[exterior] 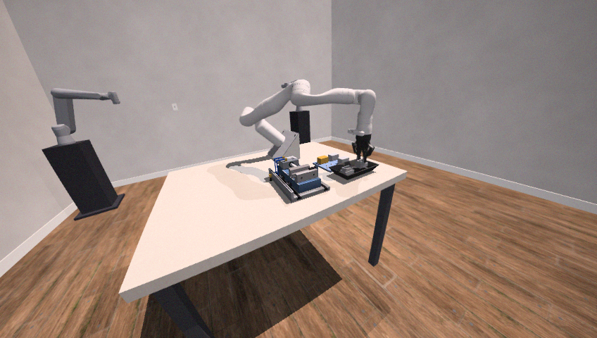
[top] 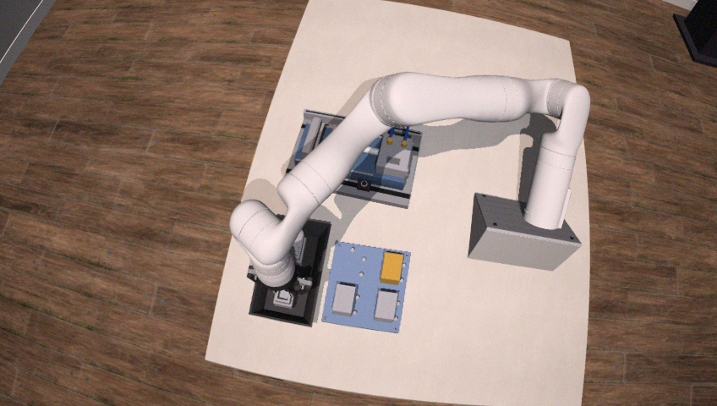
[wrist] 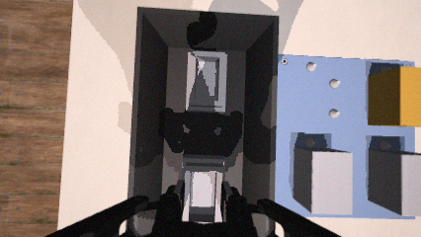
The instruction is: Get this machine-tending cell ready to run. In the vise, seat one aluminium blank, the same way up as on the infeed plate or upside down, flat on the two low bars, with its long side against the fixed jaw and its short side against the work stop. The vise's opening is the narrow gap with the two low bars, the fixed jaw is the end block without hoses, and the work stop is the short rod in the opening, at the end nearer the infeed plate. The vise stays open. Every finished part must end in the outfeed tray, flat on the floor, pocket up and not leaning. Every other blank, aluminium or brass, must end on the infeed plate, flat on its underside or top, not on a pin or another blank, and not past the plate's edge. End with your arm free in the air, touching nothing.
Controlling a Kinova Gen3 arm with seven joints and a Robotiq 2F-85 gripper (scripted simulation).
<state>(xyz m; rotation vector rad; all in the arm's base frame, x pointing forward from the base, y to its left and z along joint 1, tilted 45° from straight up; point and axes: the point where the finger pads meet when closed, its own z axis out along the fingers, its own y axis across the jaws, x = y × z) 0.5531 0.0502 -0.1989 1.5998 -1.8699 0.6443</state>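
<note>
Wrist view alone shows the claw (wrist: 202, 204) clamped on a finished part (wrist: 202, 190) over the outfeed tray (wrist: 148, 99).

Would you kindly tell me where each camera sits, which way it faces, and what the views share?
Top: overhead, looking down on the table; whole arm shows.
Exterior: off the table's far corner, looking across the room; whole arm and tool show.
Wrist: on the arm's end, looking down into the outfeed tray; only the fingers, shut on a finished part, show.
All three share the tray and the infeed plate.
</note>
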